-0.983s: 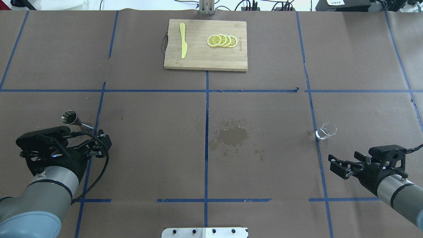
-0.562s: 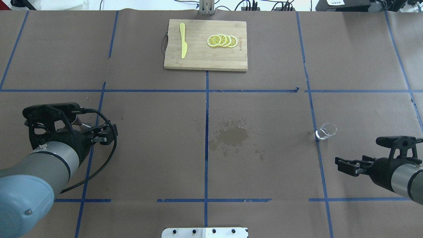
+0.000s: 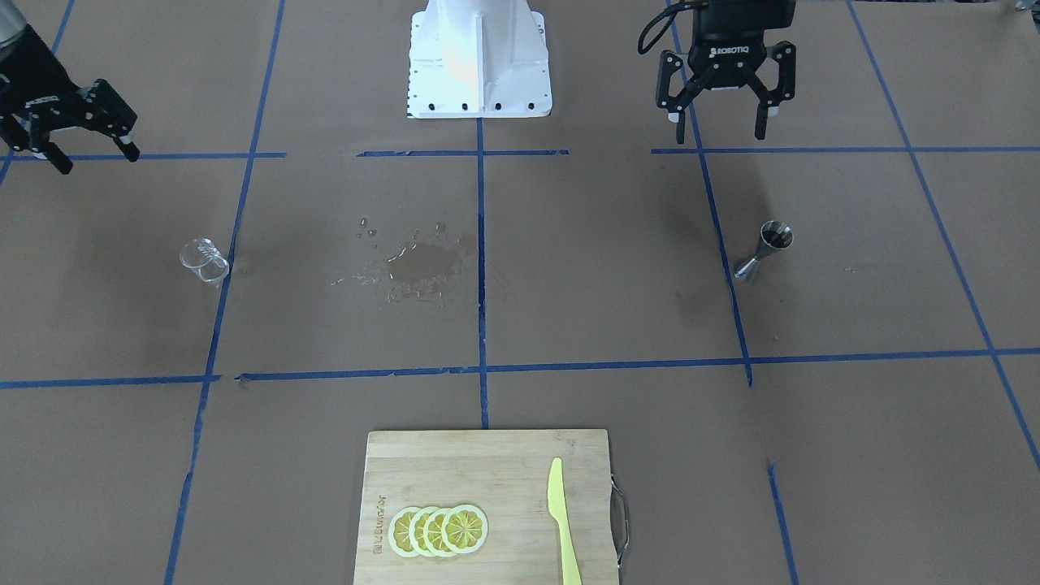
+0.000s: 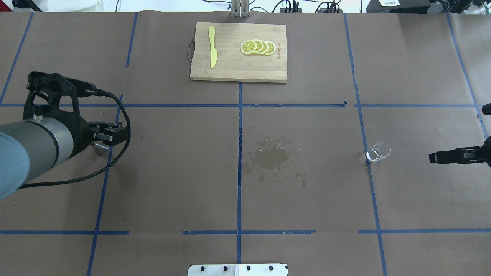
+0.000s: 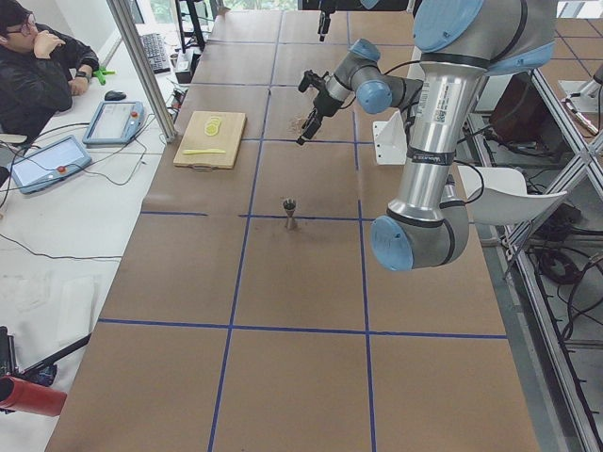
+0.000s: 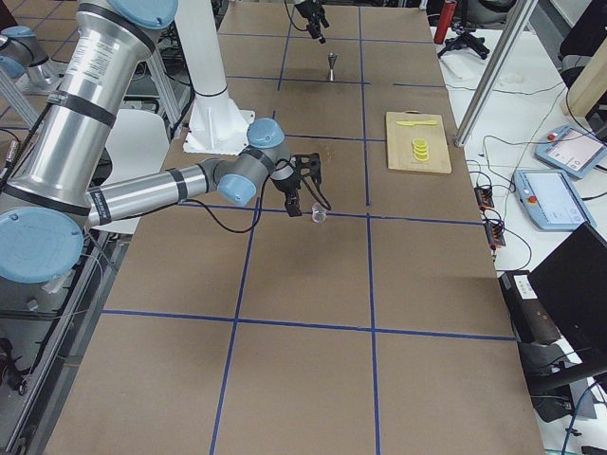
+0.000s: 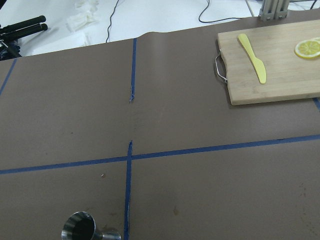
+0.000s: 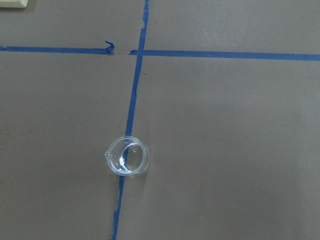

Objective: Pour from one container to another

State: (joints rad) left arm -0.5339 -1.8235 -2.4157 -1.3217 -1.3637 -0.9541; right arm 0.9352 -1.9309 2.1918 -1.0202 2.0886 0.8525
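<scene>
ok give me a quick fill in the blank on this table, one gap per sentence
1. The glass cup stands on a strip of ____ tape.
2. The steel jigger stands ____, with nothing touching it.
3. Beside the yellow knife on the cutting board lie ____ lemon slices.
4. The left gripper has its fingers ____ and holds nothing.

Missing words: blue, upright, four, open.

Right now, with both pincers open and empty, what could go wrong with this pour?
The jigger is narrow-waisted, so the left pincer could tip it. The clear glass cup is hard to see on the tape line; the right pincer might knock it. The wet patch suggests pouring here can spill.
</scene>
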